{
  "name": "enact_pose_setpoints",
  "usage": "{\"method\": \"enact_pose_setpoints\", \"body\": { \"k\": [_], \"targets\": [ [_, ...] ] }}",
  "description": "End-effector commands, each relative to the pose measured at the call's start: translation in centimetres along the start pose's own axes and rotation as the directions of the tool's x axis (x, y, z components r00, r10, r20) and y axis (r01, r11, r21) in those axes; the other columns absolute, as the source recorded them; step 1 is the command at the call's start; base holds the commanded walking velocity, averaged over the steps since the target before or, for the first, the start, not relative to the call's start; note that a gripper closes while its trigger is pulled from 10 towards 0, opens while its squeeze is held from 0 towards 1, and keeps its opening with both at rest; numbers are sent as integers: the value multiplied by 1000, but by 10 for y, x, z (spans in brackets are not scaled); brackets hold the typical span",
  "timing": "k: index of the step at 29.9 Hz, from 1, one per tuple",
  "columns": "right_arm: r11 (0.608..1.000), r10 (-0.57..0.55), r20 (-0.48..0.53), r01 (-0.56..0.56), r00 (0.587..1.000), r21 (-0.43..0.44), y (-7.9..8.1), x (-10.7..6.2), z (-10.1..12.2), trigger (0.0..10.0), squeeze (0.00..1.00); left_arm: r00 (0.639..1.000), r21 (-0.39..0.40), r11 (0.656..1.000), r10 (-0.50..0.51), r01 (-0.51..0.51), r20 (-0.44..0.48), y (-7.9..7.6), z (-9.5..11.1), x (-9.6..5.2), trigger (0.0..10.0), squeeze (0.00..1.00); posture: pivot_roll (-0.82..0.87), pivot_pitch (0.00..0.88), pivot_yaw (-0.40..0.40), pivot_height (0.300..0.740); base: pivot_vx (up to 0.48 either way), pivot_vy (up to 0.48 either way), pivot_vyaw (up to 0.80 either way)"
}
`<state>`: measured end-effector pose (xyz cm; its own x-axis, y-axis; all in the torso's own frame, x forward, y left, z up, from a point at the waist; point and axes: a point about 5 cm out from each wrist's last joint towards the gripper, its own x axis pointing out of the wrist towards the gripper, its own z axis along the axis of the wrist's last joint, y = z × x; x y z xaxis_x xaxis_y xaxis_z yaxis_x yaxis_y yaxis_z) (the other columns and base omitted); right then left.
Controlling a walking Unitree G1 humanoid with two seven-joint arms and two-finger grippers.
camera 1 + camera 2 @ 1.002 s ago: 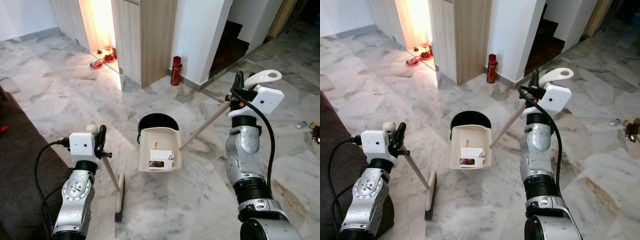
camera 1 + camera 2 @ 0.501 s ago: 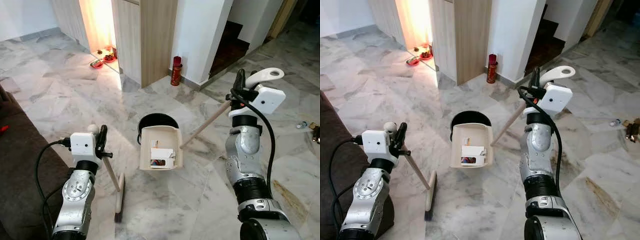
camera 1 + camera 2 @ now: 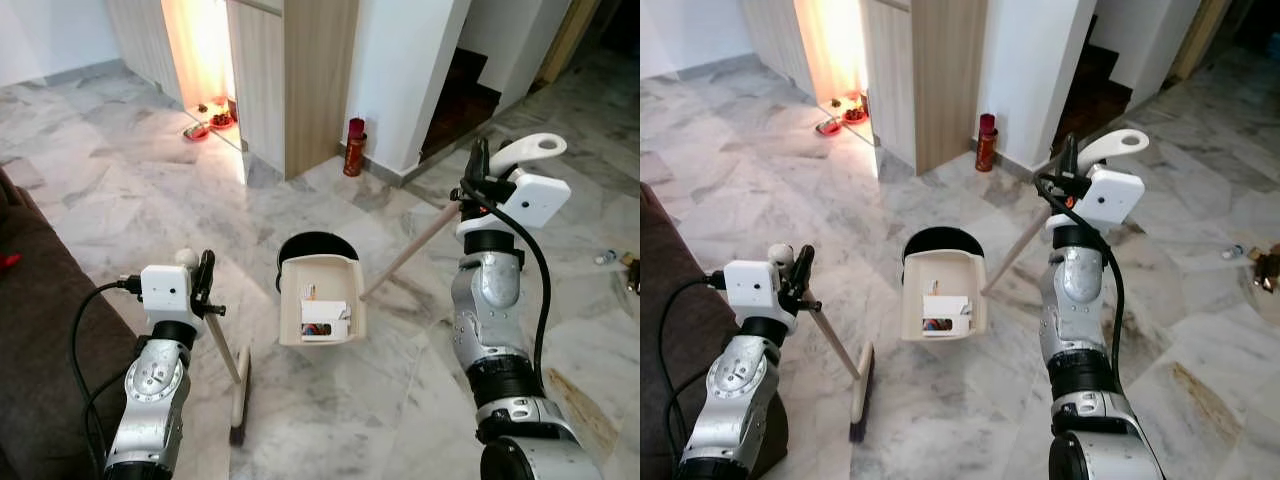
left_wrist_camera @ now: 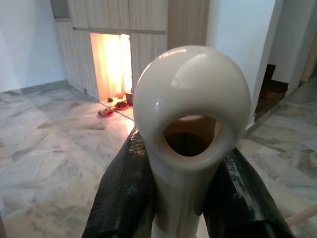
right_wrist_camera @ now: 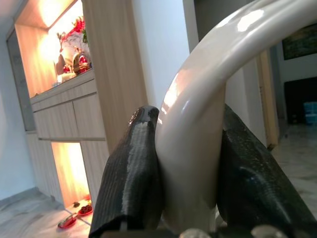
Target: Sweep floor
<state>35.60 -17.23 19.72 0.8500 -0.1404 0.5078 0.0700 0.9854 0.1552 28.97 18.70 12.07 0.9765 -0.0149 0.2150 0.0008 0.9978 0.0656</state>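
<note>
Since a second ago my head camera has tipped a little, so the cabinet and red bottle sit lower in frame; the dustpan has barely shifted over the bin.

At lower left, the left gripper [image 3: 205, 290] has its jaws clamped on the cream handle of the broom [image 3: 238, 395], whose head rests on the marble floor [image 3: 90, 180] just beside the dark sofa [image 3: 35, 330]. At centre frame the dustpan [image 3: 322, 300], holding scraps of paper and rubbish, hangs over the black bin [image 3: 318, 245]. Its long handle runs up to the right gripper [image 3: 478, 175], jaws closed tight around it (the wrist view shows both pads pressed on the cream loop).

My worry is the tip: if I tilt the pan before its lip is truly over the bin's mouth, the scraps will spill back onto the swept floor. Swinging the long handle could also knock the bin over.

A red bottle [image 3: 353, 146] stands by the wall at upper centre, and small litter [image 3: 606, 257] lies at far right, unswept.
</note>
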Motion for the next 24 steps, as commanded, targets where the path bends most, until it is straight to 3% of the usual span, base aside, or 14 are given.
{"method": "enact_pose_setpoints", "body": {
  "k": [1, 24],
  "targets": [
    [1000, 0, 97, -2, 995, 17, 1, 9, 18, 10000, 0, 999, 16, 1000, -13, 13, 39, -1, 8, 4, 10000, 0, 71, 0, -69, 740, 311, 0, 0],
    [999, 3, 129, -8, 992, 38, 2, 14, 25, 10000, 0, 999, 19, 1000, -7, 6, 52, 0, 11, 6, 10000, 0, 76, 0, -74, 740, 327, 0, 0]
  ]
}}
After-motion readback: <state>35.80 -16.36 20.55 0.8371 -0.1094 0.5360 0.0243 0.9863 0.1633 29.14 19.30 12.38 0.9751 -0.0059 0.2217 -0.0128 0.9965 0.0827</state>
